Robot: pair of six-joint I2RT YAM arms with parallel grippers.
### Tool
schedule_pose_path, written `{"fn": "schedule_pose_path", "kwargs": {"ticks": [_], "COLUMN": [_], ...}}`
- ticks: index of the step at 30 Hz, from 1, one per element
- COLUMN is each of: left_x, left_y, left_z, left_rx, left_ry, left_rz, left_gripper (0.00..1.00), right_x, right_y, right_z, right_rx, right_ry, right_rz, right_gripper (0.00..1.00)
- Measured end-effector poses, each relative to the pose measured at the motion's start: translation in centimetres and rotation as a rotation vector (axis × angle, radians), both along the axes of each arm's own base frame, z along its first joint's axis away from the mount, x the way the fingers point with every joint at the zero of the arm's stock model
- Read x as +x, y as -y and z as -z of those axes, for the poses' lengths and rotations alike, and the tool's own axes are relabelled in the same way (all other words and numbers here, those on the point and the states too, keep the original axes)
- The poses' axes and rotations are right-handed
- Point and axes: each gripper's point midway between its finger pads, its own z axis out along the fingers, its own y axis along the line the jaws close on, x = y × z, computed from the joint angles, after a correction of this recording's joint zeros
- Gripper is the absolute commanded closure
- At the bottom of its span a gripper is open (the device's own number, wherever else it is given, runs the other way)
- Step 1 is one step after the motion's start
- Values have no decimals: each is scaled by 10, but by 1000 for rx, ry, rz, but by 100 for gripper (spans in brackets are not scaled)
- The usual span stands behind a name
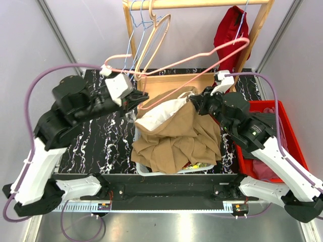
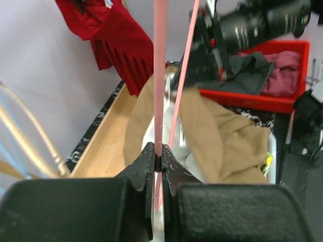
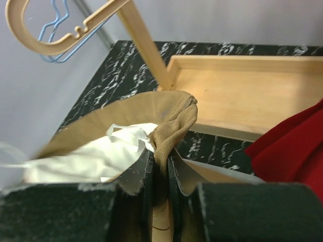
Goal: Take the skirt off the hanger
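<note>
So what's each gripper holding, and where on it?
Left gripper pinches one wire rod of the pink hanger. Right gripper pinches a bunched fold on the open edge of the tan skirt.

Robot lab cell: grey panel walls (image 1: 30, 35), marbled table (image 1: 96, 146).

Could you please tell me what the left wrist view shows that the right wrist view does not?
Only the left wrist view shows the left pincer shut on the pink hanger, and the red bin. Only the right wrist view shows the right pincer shut on the brown skirt. Both show that skirt, its white lining, the wooden tray and the red garment.
</note>
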Motion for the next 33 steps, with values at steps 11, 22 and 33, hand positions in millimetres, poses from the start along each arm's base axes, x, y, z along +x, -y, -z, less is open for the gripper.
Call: {"fn": "schedule_pose_path", "kwargs": {"ticks": [11, 22, 33], "left_x": [40, 32, 14], "left_y": [42, -12, -45], "left_z": [3, -4, -1], "left_rx": [-64, 13, 14], "left_ry": [-160, -91, -74], "left_rz": [-26, -201, -258], "left_gripper": [100, 100, 100], "right_x": [-7, -54, -103], "right_y": [-34, -7, 23], "right_z": [-13, -90, -227], "right_rx": [121, 123, 180], "right_ry": [-33, 164, 472], "right_rz": [-136, -249, -325], "right_gripper": [97, 100, 100]}}
